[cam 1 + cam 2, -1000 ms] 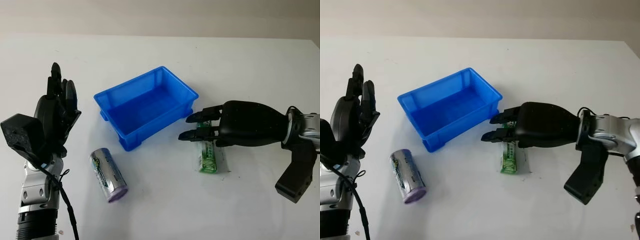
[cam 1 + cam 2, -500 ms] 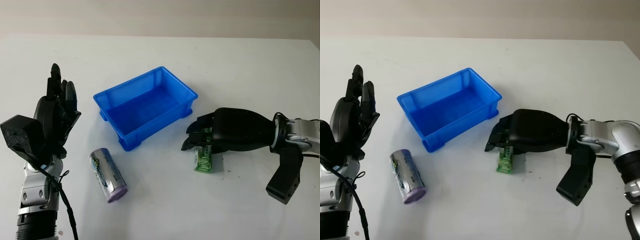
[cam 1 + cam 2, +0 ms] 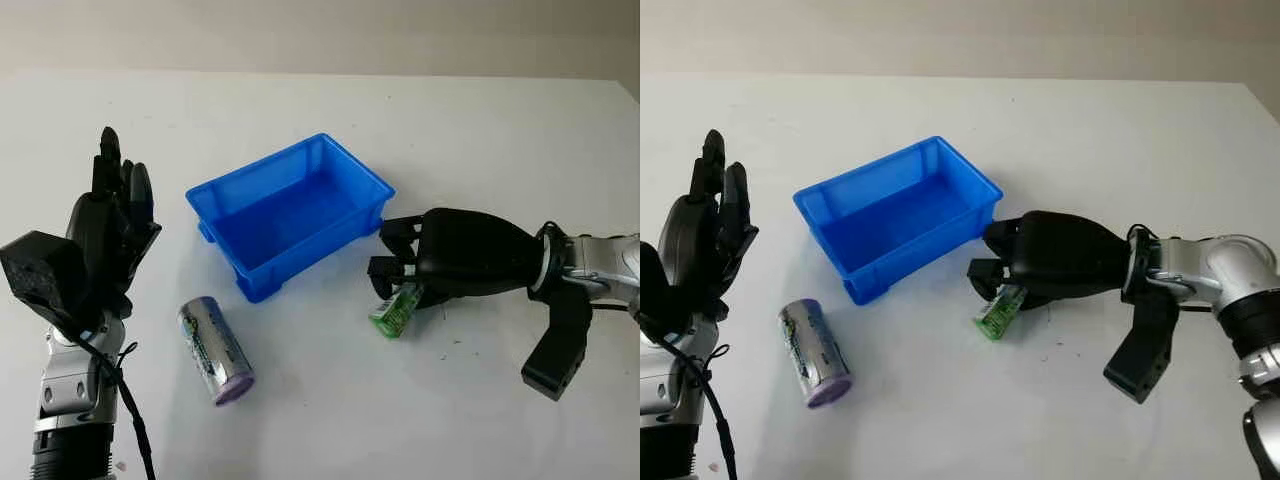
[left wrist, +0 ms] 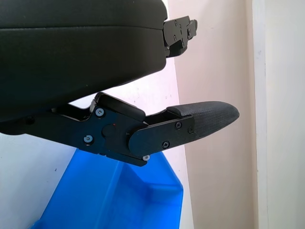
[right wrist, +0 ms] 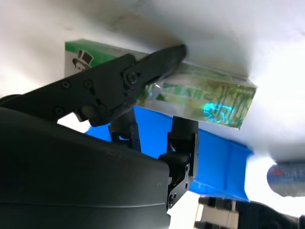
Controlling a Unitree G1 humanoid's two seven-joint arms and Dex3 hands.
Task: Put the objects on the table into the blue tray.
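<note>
The blue tray (image 3: 225,192) stands in the middle of the white table with nothing inside it. Just right of its near corner my right hand (image 3: 395,272) is shut on a green box (image 3: 394,311), which tilts with one end lifted; its fingers (image 5: 143,71) press on the box's clear-wrapped side (image 5: 214,102). A silver can with a purple end (image 3: 214,350) lies on its side in front of the tray's left corner. My left hand (image 3: 112,215) is open and raised at the far left, away from the can.
A blue tray corner (image 4: 119,200) lies to the right of my left hand. The right forearm (image 3: 580,290) crosses the table's right side. The table's far edge meets a beige wall.
My right hand's fingers have curled around the green box, which lay flat before. The box's end has lifted and shifted left toward the tray. The left hand has stayed still.
</note>
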